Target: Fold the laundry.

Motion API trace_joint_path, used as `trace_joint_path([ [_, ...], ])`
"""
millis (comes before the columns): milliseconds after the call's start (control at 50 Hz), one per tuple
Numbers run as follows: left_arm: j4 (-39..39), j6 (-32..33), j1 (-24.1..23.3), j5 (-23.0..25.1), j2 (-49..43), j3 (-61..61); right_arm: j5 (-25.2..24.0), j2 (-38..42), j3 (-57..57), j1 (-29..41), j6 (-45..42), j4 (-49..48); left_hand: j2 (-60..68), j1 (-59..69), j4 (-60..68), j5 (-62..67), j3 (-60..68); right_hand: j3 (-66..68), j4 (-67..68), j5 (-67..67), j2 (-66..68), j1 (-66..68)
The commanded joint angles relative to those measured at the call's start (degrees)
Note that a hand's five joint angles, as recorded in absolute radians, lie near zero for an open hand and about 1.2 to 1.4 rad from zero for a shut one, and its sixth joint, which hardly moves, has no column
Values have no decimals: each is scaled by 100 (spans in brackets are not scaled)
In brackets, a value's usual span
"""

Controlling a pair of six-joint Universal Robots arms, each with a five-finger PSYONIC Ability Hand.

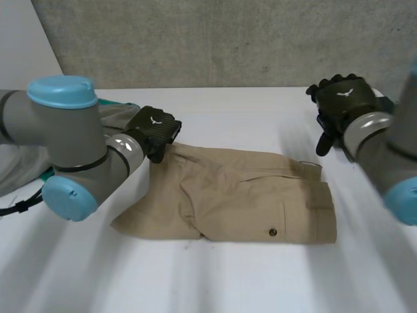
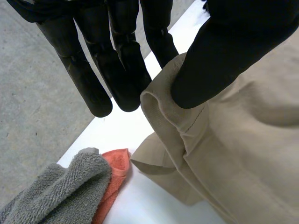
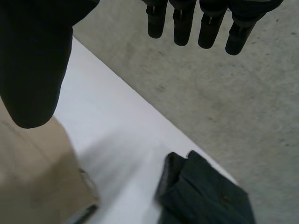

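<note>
The left robot hand [image 1: 155, 130] pinches the far left corner of the khaki twill shorts [image 1: 241, 195], the raised hem caught between its thumb and straight fingers [image 2: 117, 65]. The shorts lie flat on the white table [image 1: 228, 280], buttoned pocket up. The right robot hand [image 1: 344, 99] hovers spread, holding nothing. A fluffy grey towel [image 2: 51, 191] partly hides an orange cloth [image 2: 114, 170]. A dark folded garment [image 3: 205, 196] is cut off.

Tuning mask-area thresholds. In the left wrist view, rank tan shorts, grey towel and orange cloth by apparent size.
1. tan shorts: largest, though nearest the camera
2. grey towel
3. orange cloth: smallest, partly under the towel

All three are cut off at the view's edge, so this ranks visible area only.
</note>
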Motion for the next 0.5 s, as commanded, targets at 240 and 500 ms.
trace_joint_path([
  [240, 592, -138, 273, 268, 570, -719, -1242, 91, 346, -396, 810, 1280, 1121, 1463, 1104, 1217, 1150, 412, 397, 330, 402, 289],
  [500, 926, -200, 115, 365, 500, -754, -916, 2262, -814, -211, 1100, 558, 1121, 1463, 1104, 1217, 1150, 5883, 5868, 5801, 5873, 5760],
])
